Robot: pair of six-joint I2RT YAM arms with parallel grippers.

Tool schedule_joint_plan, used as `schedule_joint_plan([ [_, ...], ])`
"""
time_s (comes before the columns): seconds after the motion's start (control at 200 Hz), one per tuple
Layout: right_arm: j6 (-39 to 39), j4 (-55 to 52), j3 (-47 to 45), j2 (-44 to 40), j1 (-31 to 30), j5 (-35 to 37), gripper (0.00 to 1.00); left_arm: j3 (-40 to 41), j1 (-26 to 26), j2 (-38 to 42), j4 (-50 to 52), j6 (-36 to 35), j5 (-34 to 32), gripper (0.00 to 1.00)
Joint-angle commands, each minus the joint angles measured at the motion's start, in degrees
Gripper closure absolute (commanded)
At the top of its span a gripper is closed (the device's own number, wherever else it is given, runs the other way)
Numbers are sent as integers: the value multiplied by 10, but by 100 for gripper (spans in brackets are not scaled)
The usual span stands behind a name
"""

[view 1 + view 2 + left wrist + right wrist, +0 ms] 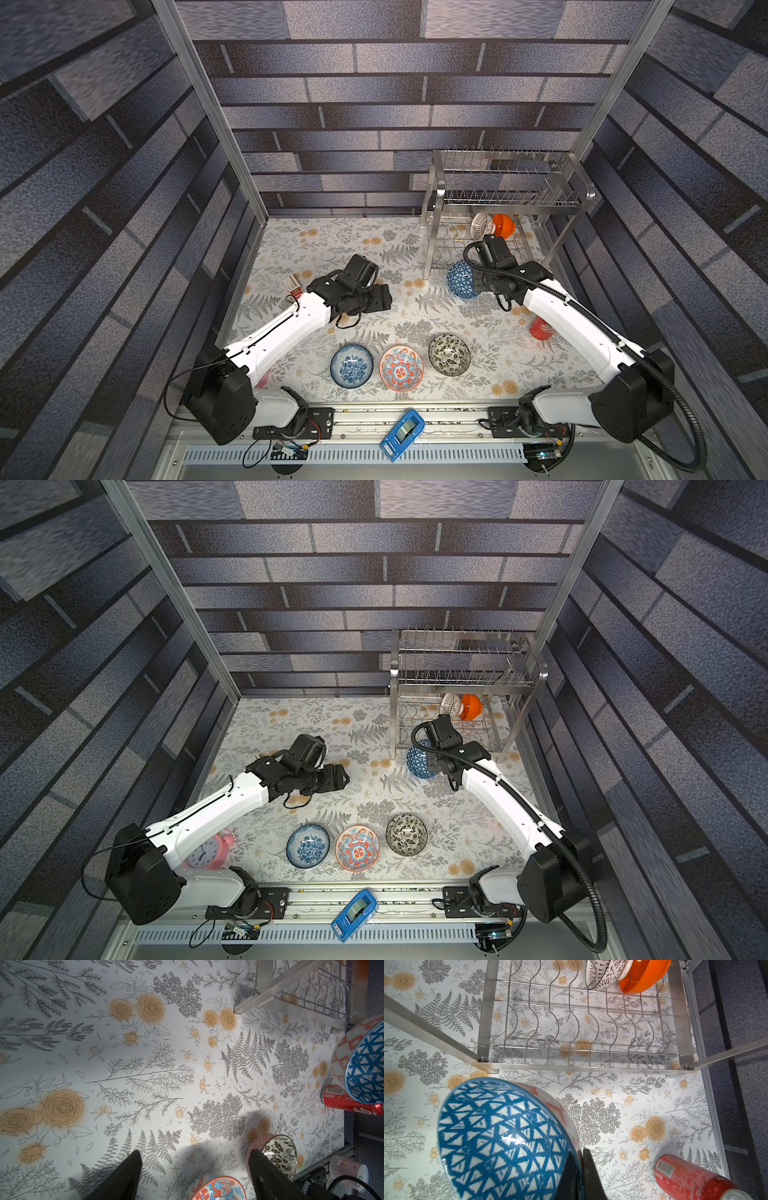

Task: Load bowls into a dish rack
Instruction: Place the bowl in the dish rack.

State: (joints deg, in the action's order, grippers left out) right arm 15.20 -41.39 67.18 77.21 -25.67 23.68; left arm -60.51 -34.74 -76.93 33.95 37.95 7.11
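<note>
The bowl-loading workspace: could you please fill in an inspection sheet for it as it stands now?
Surface: floral-printed tabletop, no spills seen.
Job's things: dish rack in the far right corner; white lattice bowl and orange bowl stand on edge in its lower tier; blue triangle bowl held tilted before the rack; blue-white floral bowl, medallion bowl and black-and-white floral bowl sit upright in a near row.
Clutter: red can on its side, pink alarm clock, blue tape dispenser.
Grippers: right gripper shut on the blue triangle bowl's rim; left gripper open, empty.
Cables: black conduit hangs at the near right; thin black cable loops at the near left.
Surroundings: brick-patterned walls, aluminium frame posts.
</note>
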Motion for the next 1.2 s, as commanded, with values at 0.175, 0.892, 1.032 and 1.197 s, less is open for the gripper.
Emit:
schedule_joint_plan([
  [0.175, -58, 58, 52, 37, 10, 49, 100, -12, 11, -1, 12, -6, 6, 17],
  [0.892, -176, 234, 22, 85, 15, 162, 100, -55, 16, -63, 15, -23, 19, 17],
  [1.032, -207, 281, 0, 87, 15, 176, 100, -53, 16, -64, 12, -23, 19, 17],
  [1.197, -244, 329, -16, 95, 15, 195, 100, -50, 19, -64, 12, -22, 18, 17],
])
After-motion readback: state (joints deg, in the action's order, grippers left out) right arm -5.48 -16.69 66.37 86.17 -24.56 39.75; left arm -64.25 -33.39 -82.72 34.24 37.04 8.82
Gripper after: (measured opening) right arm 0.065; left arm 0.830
